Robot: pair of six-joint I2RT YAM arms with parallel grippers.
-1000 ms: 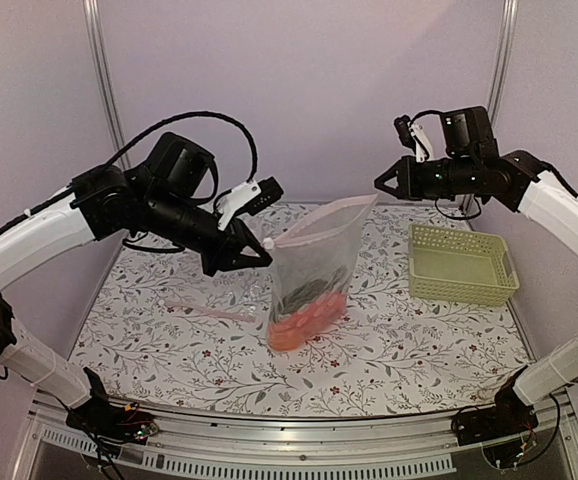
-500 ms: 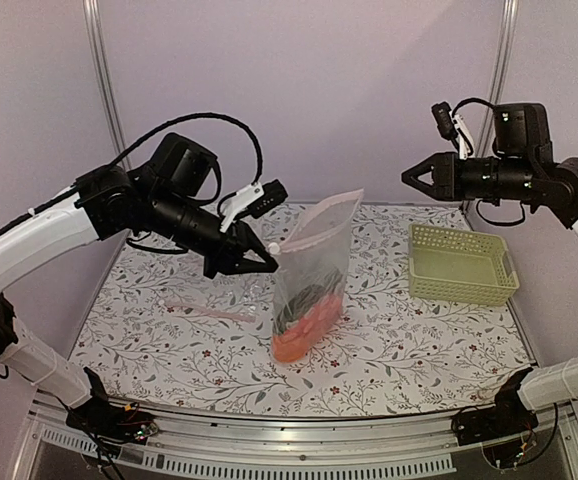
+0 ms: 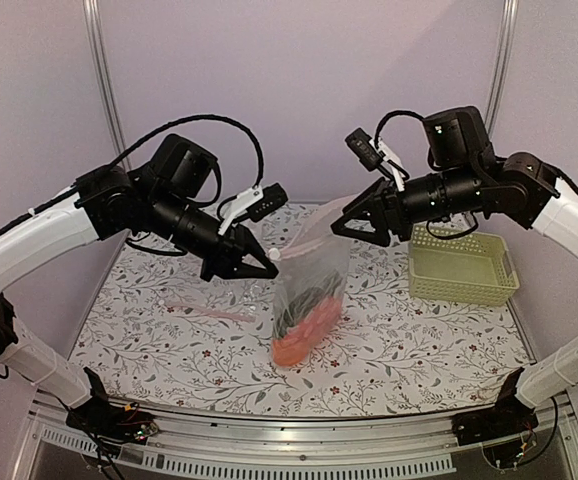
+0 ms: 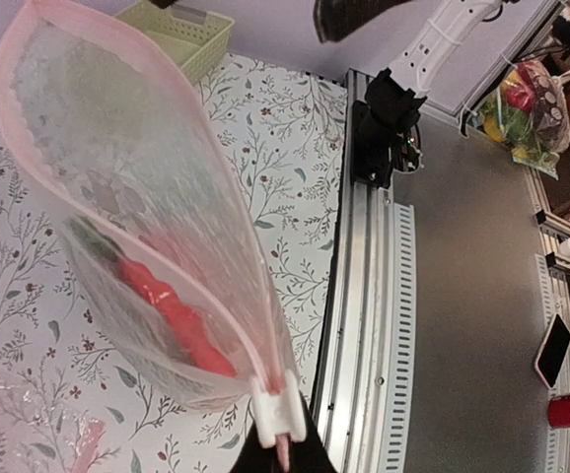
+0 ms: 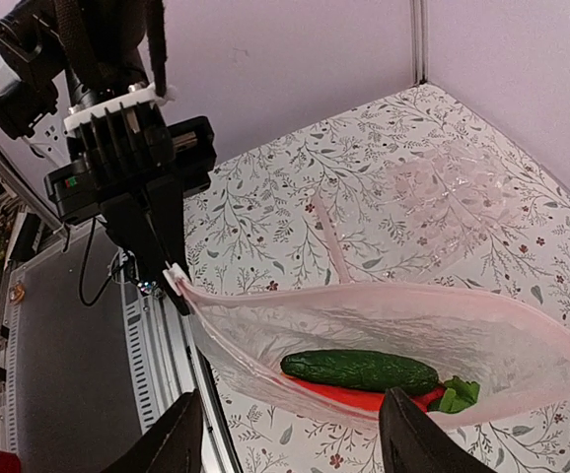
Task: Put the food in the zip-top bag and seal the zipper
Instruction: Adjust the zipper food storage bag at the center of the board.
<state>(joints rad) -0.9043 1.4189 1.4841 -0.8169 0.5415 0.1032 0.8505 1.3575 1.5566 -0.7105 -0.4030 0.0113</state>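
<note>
The zip-top bag (image 3: 311,285) hangs upright over the middle of the table. My left gripper (image 3: 261,263) is shut on the end of its pink zipper (image 5: 364,296), just behind the white slider (image 4: 277,414). The bag's mouth gapes in the right wrist view. Inside lie the food: a dark green cucumber (image 5: 362,371), a red piece (image 4: 172,315) and green leaves (image 5: 455,394). An orange-red mass (image 3: 299,338) fills the bottom. My right gripper (image 3: 354,222) is open at the bag's far top corner, its fingers (image 5: 172,443) spread wide below the rim, holding nothing.
A pale yellow-green lattice basket (image 3: 461,265) stands at the right. A second clear bag with a pink strip (image 3: 209,308) lies flat on the floral table, left of the hanging bag. The metal rail (image 3: 289,440) marks the near edge.
My right gripper swung away to the right, then came back toward the bag with its jaws opened. The left gripper kept its hold.
</note>
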